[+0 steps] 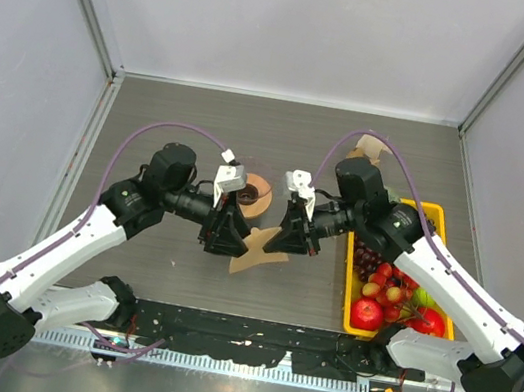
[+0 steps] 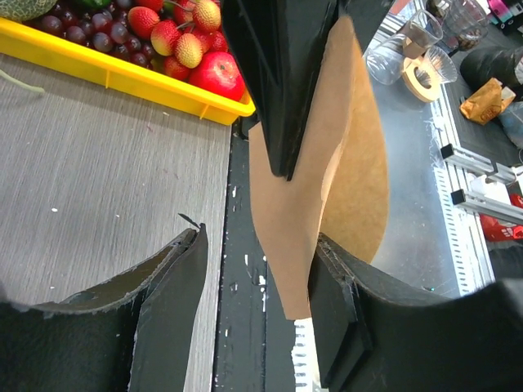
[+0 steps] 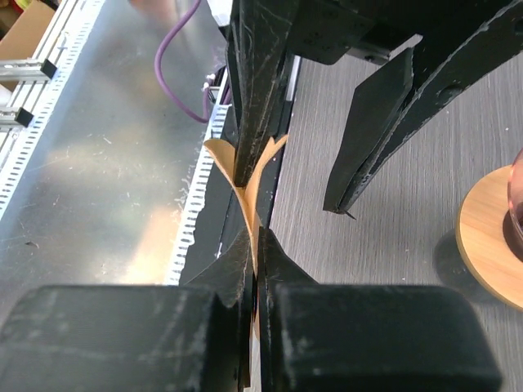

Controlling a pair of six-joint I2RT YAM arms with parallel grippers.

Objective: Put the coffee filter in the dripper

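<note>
Coffee filter paper is up in the air, squeezed flat between the right jaws, which are closed tight on it. The left jaws are wide apart and grip nothing. One left finger pokes in between the two brown flaps of the coffee filter. The other finger stands off to the side, not touching the paper.

The paper is held with a broad face up. Its long way runs from the right jaws across into the gap of the left jaws. Its thin tip points down into that gap, above the black strip at the edge of the counter.

The dripper sits on the counter just behind both jaws, apart from the paper. The two sets of jaws are on either side of the paper. A yellow tray of fruit is out past the right jaws.
</note>
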